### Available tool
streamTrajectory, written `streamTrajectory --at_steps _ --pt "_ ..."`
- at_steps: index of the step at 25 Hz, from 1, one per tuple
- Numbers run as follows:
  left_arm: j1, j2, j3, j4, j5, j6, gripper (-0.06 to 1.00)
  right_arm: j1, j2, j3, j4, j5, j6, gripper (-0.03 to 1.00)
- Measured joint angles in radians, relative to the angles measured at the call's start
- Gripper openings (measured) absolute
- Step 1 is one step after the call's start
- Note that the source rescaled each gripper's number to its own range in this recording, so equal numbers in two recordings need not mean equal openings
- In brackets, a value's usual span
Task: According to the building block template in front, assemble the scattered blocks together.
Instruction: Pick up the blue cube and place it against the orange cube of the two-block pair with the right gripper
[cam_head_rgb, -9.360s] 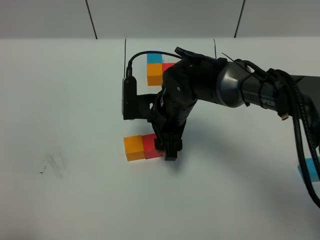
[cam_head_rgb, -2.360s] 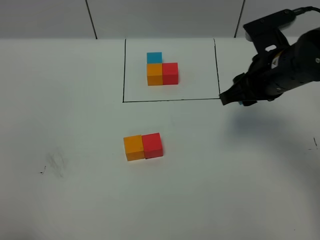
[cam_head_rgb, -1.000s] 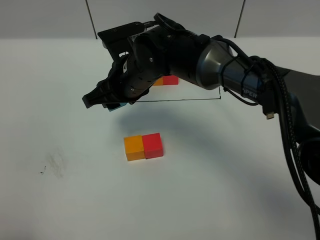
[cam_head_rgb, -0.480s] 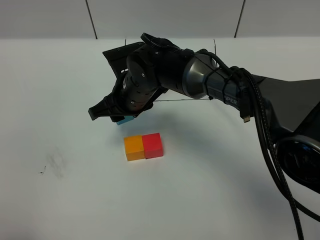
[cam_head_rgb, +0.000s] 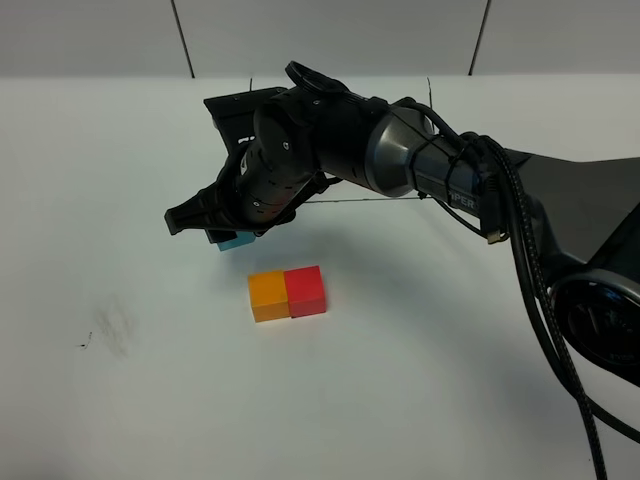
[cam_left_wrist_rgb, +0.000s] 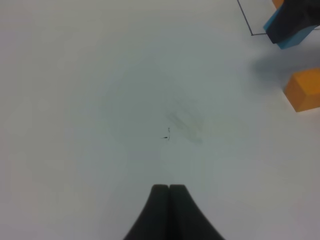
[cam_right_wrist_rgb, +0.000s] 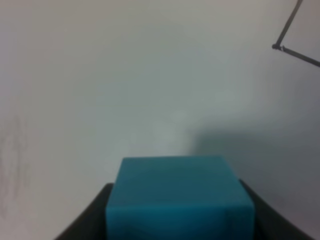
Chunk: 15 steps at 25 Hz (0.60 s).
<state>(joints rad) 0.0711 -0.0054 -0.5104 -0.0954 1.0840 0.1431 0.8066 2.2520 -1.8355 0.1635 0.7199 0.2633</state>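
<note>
The job is at its last piece. The right fingers (cam_right_wrist_rgb: 97, 216) are clamped on the blue block (cam_head_rgb: 238, 242), one on each side, and hold it in the air just beyond the orange block (cam_head_rgb: 268, 297). The orange block sits on the worktop (cam_head_rgb: 450, 380), touching the red block (cam_head_rgb: 305, 290). The left fingers (cam_left_wrist_rgb: 160, 210) are pressed together with nothing in them, hanging over bare surface well off to the side.

As I read it, the step is carrying the blue block in to join the pair. The next move should be a short descent and a gentle slide until it meets its neighbour face to face (squared up, or it will nudge the two apart). Which face it belongs against I can't say from here. The arm hides the pattern blocks, and only part of the template's black frame (cam_head_rgb: 380, 199) shows behind it.

There is plenty of room. Open worktop lies to the left and on the near side, marked only by a faint smudge (cam_head_rgb: 110, 325). The tight spots are the pair right beside the landing place and the frame line close behind.
</note>
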Motion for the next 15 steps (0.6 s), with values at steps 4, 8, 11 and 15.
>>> streamTrajectory --at_steps 4,8,11,15 --pt "0.000 0.000 0.000 0.000 0.000 0.000 0.00 -0.001 0.000 0.000 -0.002 0.004 0.000 0.43" --pt "0.000 0.000 0.000 0.000 0.000 0.000 0.00 -0.001 0.000 0.000 -0.021 0.024 0.019 0.43" --pt "0.000 0.000 0.000 0.000 0.000 0.000 0.00 -0.001 0.000 0.000 -0.066 0.071 0.136 0.43" --pt "0.000 0.000 0.000 0.000 0.000 0.000 0.00 -0.006 0.000 0.000 -0.155 0.116 0.286 0.43"
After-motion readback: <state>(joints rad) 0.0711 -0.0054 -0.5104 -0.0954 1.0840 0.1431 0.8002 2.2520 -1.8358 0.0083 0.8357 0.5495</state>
